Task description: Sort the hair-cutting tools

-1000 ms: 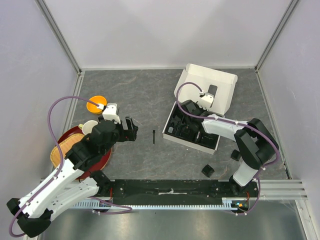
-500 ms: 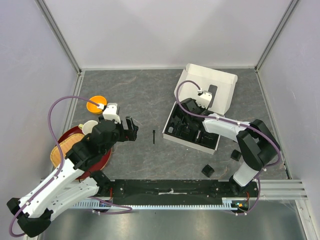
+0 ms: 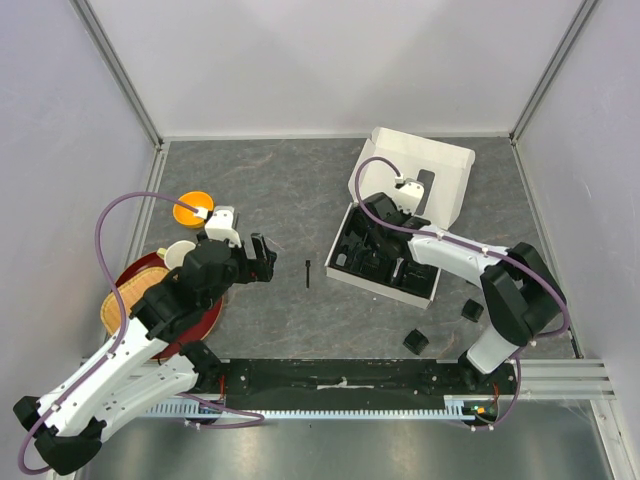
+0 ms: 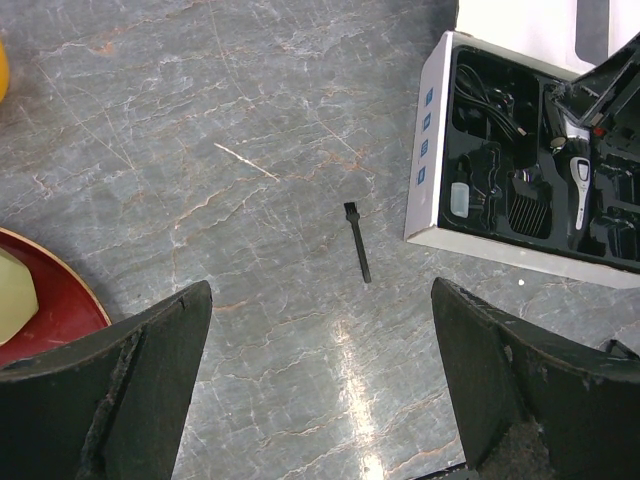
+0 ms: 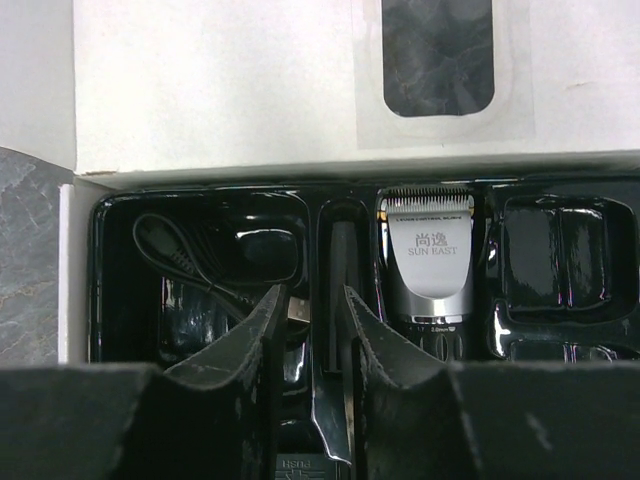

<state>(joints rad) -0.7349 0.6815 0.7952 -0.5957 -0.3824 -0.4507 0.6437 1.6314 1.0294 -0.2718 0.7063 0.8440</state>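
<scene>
A black-and-silver hair clipper [image 5: 428, 258] lies in the black tray of the white box [image 3: 385, 284], with a black cable [image 5: 170, 255] coiled in the compartment to its left. A tiny clear bottle [image 4: 459, 198] also sits in the tray. My right gripper [image 5: 315, 315] hangs over the tray's narrow middle slot, jaws a little apart with nothing between them. A thin black brush [image 3: 308, 272] lies on the table between the arms. Two black guard combs [image 3: 416, 342] [image 3: 471, 311] lie on the table, one in front of the box and one right of it. My left gripper [image 4: 320, 400] is wide open and empty, short of the brush [image 4: 357, 242].
An orange bowl [image 3: 193, 208] stands at the far left. A red plate [image 3: 200, 325] with a basket and a pale cup on it lies under the left arm. The box lid [image 3: 420, 170] stands up behind the tray. Walls close in the table on three sides.
The right gripper has shifted slightly toward the far side of the tray and its jaws have parted a little. The left arm and the loose tools have not moved.
</scene>
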